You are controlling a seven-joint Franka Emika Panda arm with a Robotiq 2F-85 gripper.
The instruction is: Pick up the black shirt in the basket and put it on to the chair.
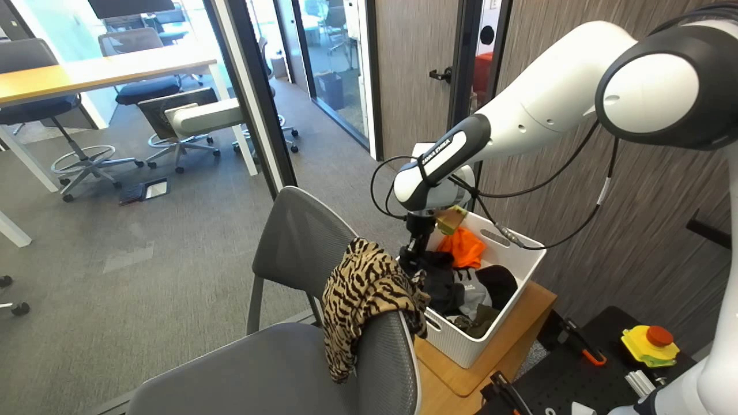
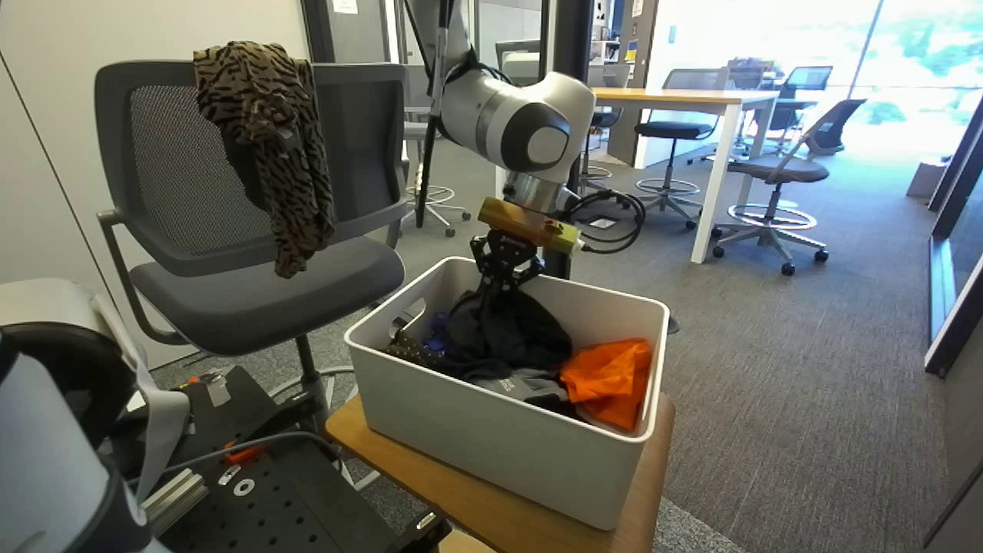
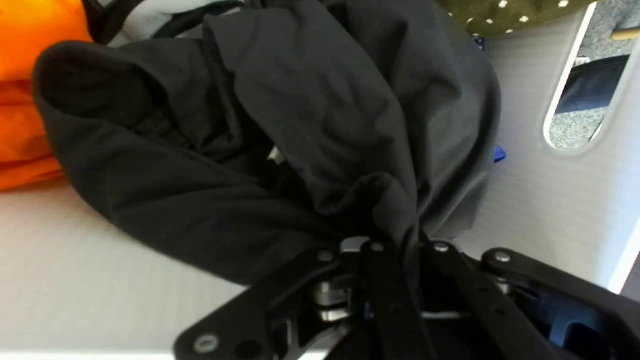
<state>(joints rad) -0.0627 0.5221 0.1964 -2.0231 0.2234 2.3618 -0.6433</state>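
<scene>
Left to right, in an exterior view: the destination, a grey chair with a mesh back and a padded seat [image 2: 269,288], is seen with a tan-and-black striped cloth garment [image 2: 269,146] hung over its back. Nothing of the placing is judged to be done. Next, a white rectangular plastic basket [image 2: 499,438] is carried by a brown wooden worktop [image 2: 461,491]. Inside it, the crumpled black fabric shirt [image 2: 507,330] is drawn up to a peak beneath the black mechanical hand [image 2: 501,283]; in the wrist view a gathered fold of the shirt is seen pinched in the hand, which is clamped upon it. The bulk of the shirt is contained below the basket's rim, and whether its lower folds hang free cannot be told. Farthest right in the basket, a bright orange cloth [image 2: 612,380] is shown. The grasp is judged to be made and the lift scarcely begun; raising over the rim, carriage to the chair, laying down and release are left to be done.
</scene>
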